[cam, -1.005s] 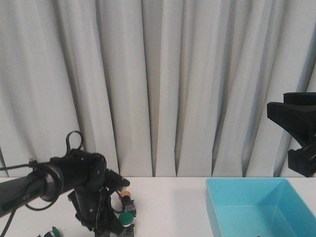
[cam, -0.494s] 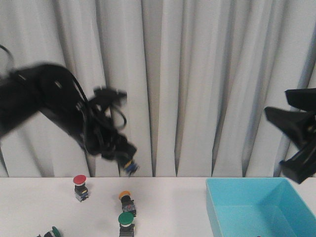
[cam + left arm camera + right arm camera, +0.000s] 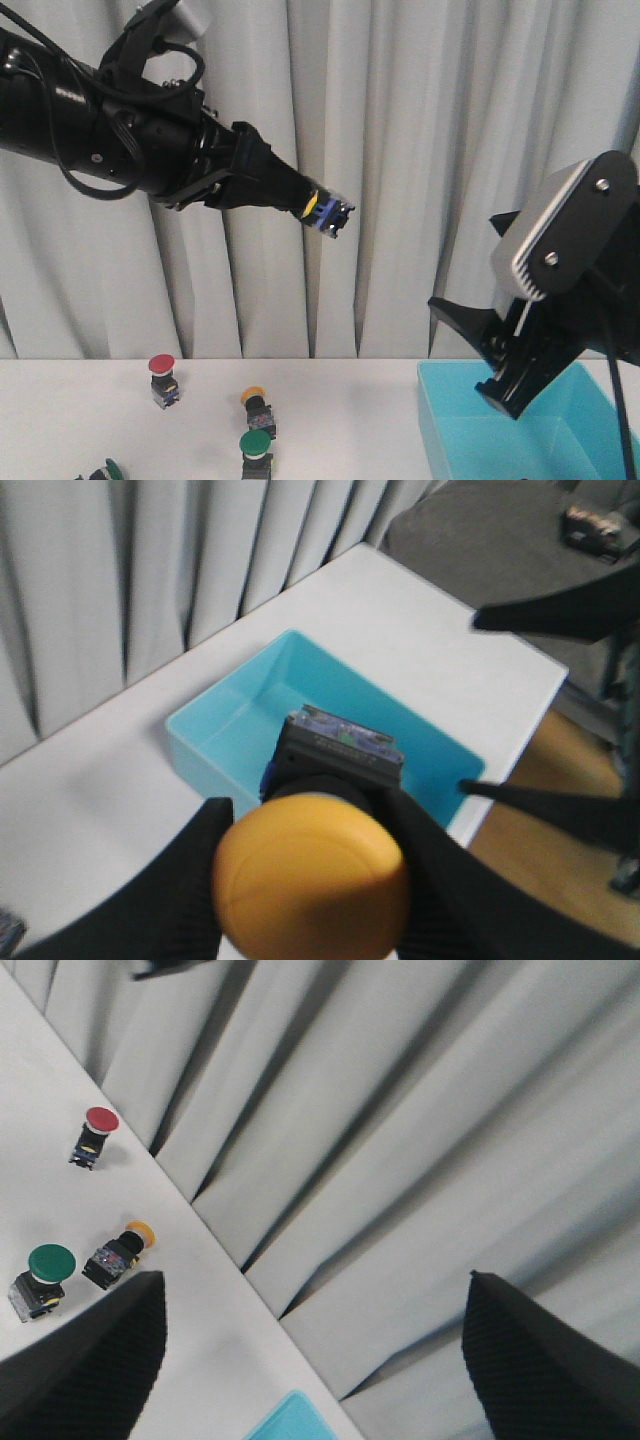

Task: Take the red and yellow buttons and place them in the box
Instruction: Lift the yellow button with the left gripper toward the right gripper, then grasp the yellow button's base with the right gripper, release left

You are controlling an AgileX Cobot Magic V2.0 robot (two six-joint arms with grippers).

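My left gripper (image 3: pixel 322 210) is raised high before the curtain, shut on a yellow button (image 3: pixel 312 205). In the left wrist view the yellow cap (image 3: pixel 312 880) sits between the black fingers (image 3: pixel 170 890), with the turquoise box (image 3: pixel 215 730) far below it. On the table stand a red button (image 3: pixel 162 375) and a yellow-orange button (image 3: pixel 256 403). My right gripper (image 3: pixel 458 345) is open and empty above the box's left wall (image 3: pixel 432 430). The right wrist view shows the red button (image 3: pixel 95 1132), the yellow-orange button (image 3: pixel 120 1250) and a corner of the box (image 3: pixel 295 1422).
A green button (image 3: pixel 256 450) stands just in front of the yellow-orange one; it also shows in the right wrist view (image 3: pixel 42 1278). Another green button (image 3: pixel 108 470) lies at the front left edge. A grey curtain (image 3: pixel 400 150) hangs behind the table.
My left arm has risen from the table and swung up and right with the yellow button in its jaws. My right gripper has moved left and down over the box.
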